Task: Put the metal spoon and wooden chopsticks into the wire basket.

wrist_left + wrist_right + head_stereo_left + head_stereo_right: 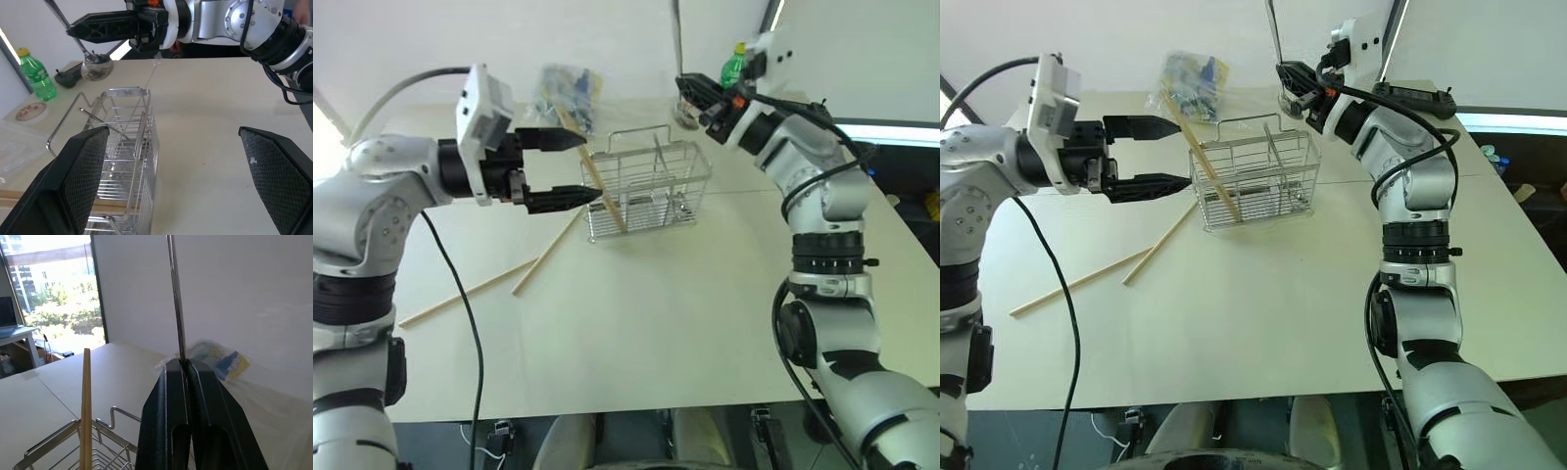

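The wire basket (651, 191) stands on the white table (705, 323), with two wooden chopsticks (592, 171) leaning upright inside its left end. My left gripper (589, 166) hangs open just left of the basket, its fingertips close to those chopsticks and holding nothing. Two more chopsticks (470, 292) (548, 253) lie flat on the table left of the basket. Above the basket's far right corner, my right gripper (685, 86) is shut on the metal spoon (677, 39). The spoon's handle (175, 293) points up and its bowl (95, 68) hangs below the fingers.
A crinkled clear plastic bag (570, 86) lies behind the basket. A green bottle (732, 67) stands at the far right of the table, with a flat round disc (30, 111) and a dark object (68, 78) near it. The table's right edge (901, 225) runs close beside my right arm.
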Robot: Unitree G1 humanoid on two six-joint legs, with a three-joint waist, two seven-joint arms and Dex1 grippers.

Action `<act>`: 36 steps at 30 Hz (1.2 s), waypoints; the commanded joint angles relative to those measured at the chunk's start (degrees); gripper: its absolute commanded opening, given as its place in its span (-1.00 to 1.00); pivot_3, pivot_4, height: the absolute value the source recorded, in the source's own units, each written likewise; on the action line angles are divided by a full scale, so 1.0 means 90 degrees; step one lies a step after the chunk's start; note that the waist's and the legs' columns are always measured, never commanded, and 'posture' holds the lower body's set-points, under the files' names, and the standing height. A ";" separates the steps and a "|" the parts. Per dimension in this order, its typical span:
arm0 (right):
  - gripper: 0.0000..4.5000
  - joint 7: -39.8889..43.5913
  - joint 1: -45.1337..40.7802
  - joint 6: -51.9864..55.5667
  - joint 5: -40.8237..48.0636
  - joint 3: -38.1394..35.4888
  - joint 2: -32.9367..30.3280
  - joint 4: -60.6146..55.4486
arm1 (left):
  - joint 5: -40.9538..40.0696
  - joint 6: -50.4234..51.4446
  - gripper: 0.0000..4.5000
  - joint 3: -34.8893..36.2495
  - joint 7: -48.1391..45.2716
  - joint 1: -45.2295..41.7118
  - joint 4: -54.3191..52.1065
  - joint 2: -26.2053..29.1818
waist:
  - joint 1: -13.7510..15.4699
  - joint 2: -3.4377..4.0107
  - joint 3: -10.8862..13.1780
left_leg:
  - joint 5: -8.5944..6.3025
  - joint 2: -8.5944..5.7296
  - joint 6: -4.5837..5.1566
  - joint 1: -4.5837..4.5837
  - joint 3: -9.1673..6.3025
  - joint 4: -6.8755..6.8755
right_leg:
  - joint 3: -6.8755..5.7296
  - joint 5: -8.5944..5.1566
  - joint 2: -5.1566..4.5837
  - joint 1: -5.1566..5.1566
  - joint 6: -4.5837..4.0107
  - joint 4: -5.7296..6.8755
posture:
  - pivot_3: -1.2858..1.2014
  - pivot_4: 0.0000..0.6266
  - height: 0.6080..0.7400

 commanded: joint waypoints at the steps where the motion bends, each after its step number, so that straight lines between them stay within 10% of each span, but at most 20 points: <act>1: -0.97 -0.0198 0.0346 0.0036 0.0154 -0.0070 0.0121 -0.0513 | -0.0093 0.0042 1.00 0.0275 0.0060 0.0013 -0.0212 0.0114 | 0.0006 0.0000 0.0000 | 0.0000 0.0006 0.0000 0.0001 0.0000 -0.0001 | 0.0000 0.0002 0.0006 0.0000 -0.0003 0.0000 | 0.03 -0.52 0.60; 11: -0.97 -0.0562 0.1257 0.0237 0.0175 0.0034 0.0257 -0.1111 | -0.0013 -0.0005 1.00 0.0195 0.0037 -0.0132 -0.0081 0.0085 | -0.0012 0.0000 0.0000 | 0.0000 0.0032 0.0000 0.0001 0.0006 -0.0001 | 0.0000 0.0013 0.0037 -0.0007 -0.0022 0.0000 | 0.03 -0.52 0.60; 19: 0.55 -0.0781 0.1286 0.0429 0.0246 -0.0092 0.0141 -0.1294 | 0.0124 -0.0151 1.00 0.0044 -0.0091 -0.0297 0.0159 -0.0022 | -0.0003 0.0000 0.0000 | 0.0000 0.0033 0.0000 0.0001 0.0007 -0.0001 | 0.0000 0.0013 0.0038 -0.0007 -0.0022 -0.0001 | 0.03 -0.52 0.60; 27: 0.55 -0.0455 0.0815 0.0781 0.0523 -0.0444 -0.0755 -0.1499 | 0.0289 -0.0232 1.00 0.0040 -0.0239 -0.0353 0.0351 -0.0013 | 0.0013 0.0002 0.0002 | 0.0000 0.0033 0.0000 -0.0002 0.0009 -0.0001 | 0.0000 0.0013 0.0037 -0.0006 -0.0022 -0.0004 | 0.03 -0.52 0.60; 36: 0.55 0.2304 0.1724 0.2018 0.2235 -0.1134 -0.3671 -0.3196 | 0.0804 -0.0491 1.00 0.0316 -0.0993 0.0050 0.1370 0.1234 | 0.0015 -0.0010 0.0003 | -0.0033 0.0047 0.0056 0.0000 0.0017 -0.0014 | -0.0003 0.0006 0.0040 -0.0005 -0.0019 -0.0014 | 0.03 -0.52 0.60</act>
